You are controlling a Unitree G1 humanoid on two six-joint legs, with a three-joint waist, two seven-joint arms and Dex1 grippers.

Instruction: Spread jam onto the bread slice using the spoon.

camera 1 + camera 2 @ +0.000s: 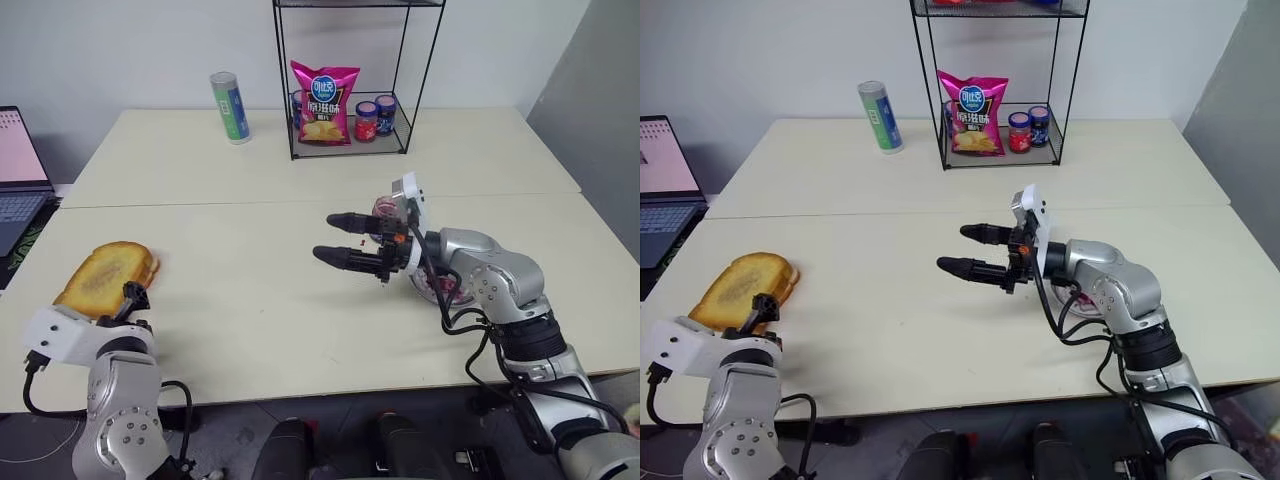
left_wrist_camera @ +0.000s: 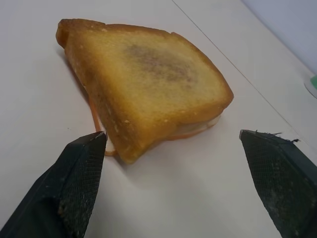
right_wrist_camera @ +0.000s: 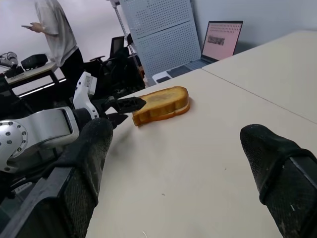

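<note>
1. Progress: the bread slice [image 1: 108, 274] lies flat on the table [image 1: 250, 300], at the robot's far left edge, and its top looks bare apart from a faint brownish, toasted-looking patch in the middle. No glossy jam sits on it, so the spreading looks not yet done.
2. The left gripper [image 2: 183, 183] points at the bread slice from just beside its near edge, fingers spread wide and holding nothing.
3. The right gripper [image 1: 345, 240] hangs above the table, well to the right of the bread slice, pointing towards it. Its two fingers stand wide apart and empty.
4. A round dish [image 1: 440, 288] with dark red smears sits on the table beneath the right arm, mostly hidden by it. I cannot make out a spoon there.
5. What is left, by my judgement: take up the spoon, load it with jam, carry it across to the bread slice and spread.
6. Materials: the bread slice is thick and squarish with rounded corners, golden-orange, with a darker crust and a grainy, porous top.
7. The table is smooth, matt and pale cream. The fingers [image 2: 79, 183] are black with finely textured pads.
8. Far beyond the bread slice, a black wire shelf [image 1: 350, 80] holds a shiny pink snack bag [image 1: 323, 103] and two small jars [image 1: 376, 117].
</note>
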